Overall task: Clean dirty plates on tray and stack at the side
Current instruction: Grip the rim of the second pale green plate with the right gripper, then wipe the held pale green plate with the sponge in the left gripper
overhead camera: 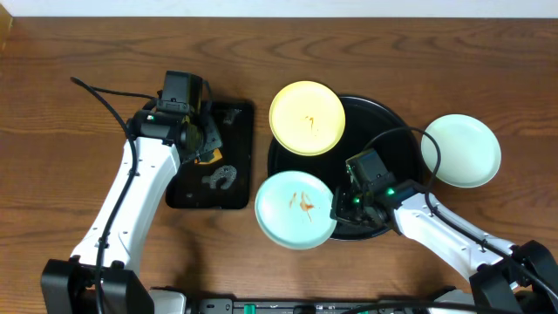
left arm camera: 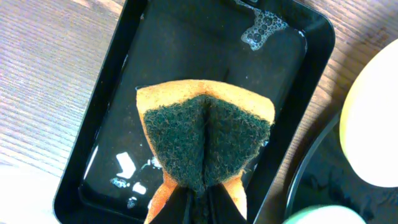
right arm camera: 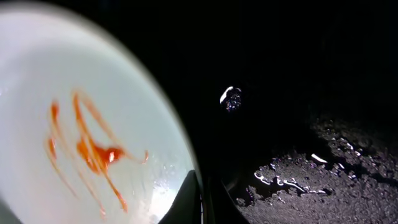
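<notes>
The round black tray (overhead camera: 397, 131) holds a pale yellow plate (overhead camera: 307, 118) with a small orange smear, leaning over its upper left rim. A blue-mint plate (overhead camera: 295, 209) with orange smears overhangs the tray's lower left rim. My right gripper (overhead camera: 337, 206) is shut on this plate's rim; the right wrist view shows the smeared plate (right arm camera: 81, 143) pinched between the fingers (right arm camera: 199, 202). A clean mint plate (overhead camera: 462, 150) lies on the table to the tray's right. My left gripper (overhead camera: 202, 139) is shut on an orange sponge with a green scouring face (left arm camera: 205, 140), folded between the fingers.
A rectangular black tray (overhead camera: 231, 187) with soapy water stands left of the round tray; it also shows under the sponge in the left wrist view (left arm camera: 106, 124). A cable (overhead camera: 410, 131) arcs over the round tray. Wet patches lie on the tray floor (right arm camera: 311, 162).
</notes>
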Controlling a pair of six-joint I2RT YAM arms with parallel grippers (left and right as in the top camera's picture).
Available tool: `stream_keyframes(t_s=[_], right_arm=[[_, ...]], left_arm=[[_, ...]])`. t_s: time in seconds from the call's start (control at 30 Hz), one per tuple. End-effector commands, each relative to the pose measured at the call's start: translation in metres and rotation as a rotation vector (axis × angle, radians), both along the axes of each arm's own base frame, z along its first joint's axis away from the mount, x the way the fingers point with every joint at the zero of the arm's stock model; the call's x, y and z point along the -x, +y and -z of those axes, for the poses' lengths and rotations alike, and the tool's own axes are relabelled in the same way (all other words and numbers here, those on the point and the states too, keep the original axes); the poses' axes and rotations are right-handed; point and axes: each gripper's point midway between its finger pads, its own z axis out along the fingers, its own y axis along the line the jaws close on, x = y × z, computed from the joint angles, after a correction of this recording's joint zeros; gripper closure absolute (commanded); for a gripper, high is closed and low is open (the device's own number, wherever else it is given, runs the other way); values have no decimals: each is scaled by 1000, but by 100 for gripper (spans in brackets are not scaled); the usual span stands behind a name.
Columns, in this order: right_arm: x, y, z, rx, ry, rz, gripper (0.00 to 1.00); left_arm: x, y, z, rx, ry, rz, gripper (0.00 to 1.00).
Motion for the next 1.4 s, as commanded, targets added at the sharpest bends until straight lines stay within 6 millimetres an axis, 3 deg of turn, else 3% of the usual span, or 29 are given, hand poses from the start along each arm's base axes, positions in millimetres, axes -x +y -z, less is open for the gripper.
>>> stream_keyframes(t_s=[0.0, 0.2, 0.4, 0.5, 0.6, 0.77, 0.9, 1.13, 1.37], right_arm=[[-7, -7, 0, 49, -44, 34, 99], [-30, -39, -1, 160, -140, 78, 99], [-44, -74, -11, 270, -214, 103, 99], [-38, -89, -7, 336, -187, 121, 99], [-32, -93, -5, 351, -164, 117, 99], [-23, -97, -2, 371, -128, 110, 99], [-19, -101, -1, 392, -114, 110, 99], [-18, -101, -1, 394, -109, 109, 99], [-17, -102, -1, 396, -105, 108, 99]], left_arm=[[2, 3, -2, -5, -4, -2, 92], [1, -30, -6, 145, -9, 77, 92], [3, -97, -19, 281, -62, 290, 92], [9, -133, -22, 298, -83, 382, 93], [18, -168, -19, 328, -80, 431, 92], [34, -223, 3, 373, -25, 456, 92], [48, -257, 34, 391, 47, 448, 92], [67, -294, 81, 394, 131, 450, 92], [83, -320, 105, 416, 169, 447, 93]])
